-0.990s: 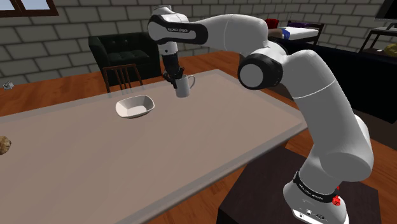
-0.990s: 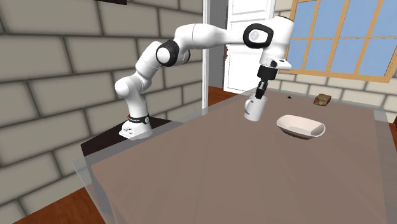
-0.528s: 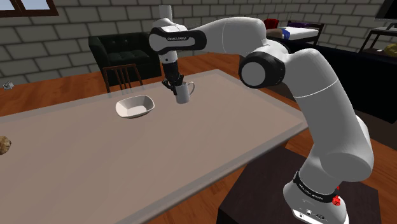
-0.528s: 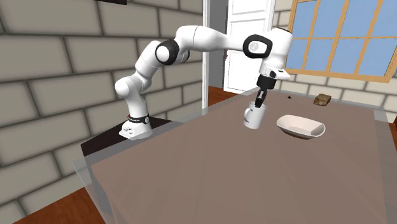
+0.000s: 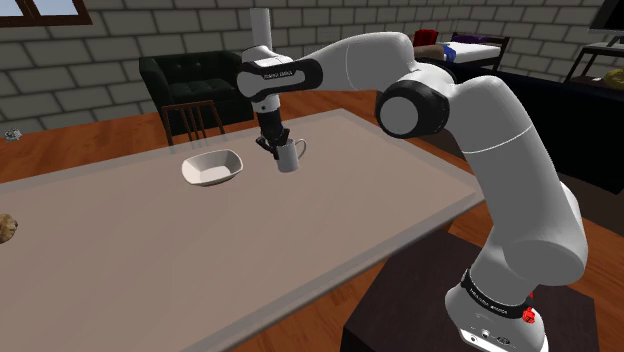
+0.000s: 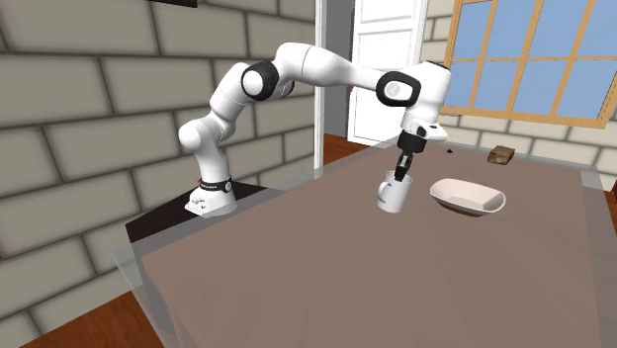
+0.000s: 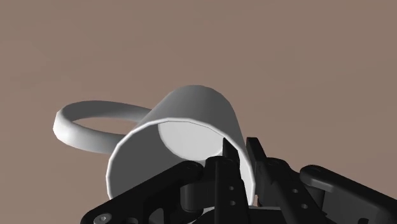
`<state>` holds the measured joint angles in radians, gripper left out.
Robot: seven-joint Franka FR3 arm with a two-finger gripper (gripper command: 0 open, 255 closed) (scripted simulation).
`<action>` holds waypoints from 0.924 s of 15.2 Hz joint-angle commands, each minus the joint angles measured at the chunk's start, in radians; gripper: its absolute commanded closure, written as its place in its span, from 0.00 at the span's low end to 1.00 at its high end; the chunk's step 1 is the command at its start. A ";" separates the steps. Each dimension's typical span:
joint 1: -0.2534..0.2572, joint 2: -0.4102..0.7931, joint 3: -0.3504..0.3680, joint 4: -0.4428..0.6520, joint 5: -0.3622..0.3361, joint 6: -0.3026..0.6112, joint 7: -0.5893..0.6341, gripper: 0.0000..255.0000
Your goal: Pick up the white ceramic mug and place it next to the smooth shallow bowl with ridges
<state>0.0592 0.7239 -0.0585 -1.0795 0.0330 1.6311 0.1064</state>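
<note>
A white mug (image 5: 289, 156) hangs slightly tilted, low over the brown table (image 5: 300, 230), with my gripper (image 5: 273, 143) shut on its rim. In the wrist view the fingers (image 7: 226, 167) pinch the mug's wall (image 7: 191, 121) from inside and outside, and the handle sticks out to one side. A white shallow bowl (image 5: 212, 167) sits on the table just to the shoulder view's left of the mug. From the second exterior view the mug (image 6: 392, 195) is a short gap to the left of the bowl (image 6: 467, 197), under the gripper (image 6: 399, 176). Whether the mug touches the table I cannot tell.
A dark sofa (image 5: 195, 85) and a wooden chair (image 5: 192, 118) stand beyond the table's far edge. A brown lump (image 5: 6, 228) lies at the table's far left in the shoulder view. The dark stand (image 5: 470, 320) is at the lower right.
The gripper has come down with the mug toward the table surface and shifted slightly, staying beside the bowl. The grip has not changed.
</note>
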 commanded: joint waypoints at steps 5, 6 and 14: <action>0.001 0.001 0.000 -0.070 0.000 0.071 -0.001 1.00; 0.001 0.001 0.000 -0.070 0.000 0.071 -0.001 1.00; 0.001 0.001 0.000 -0.070 0.000 0.071 -0.001 0.00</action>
<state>0.0605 0.7248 -0.0583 -1.1491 0.0334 1.7020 0.1055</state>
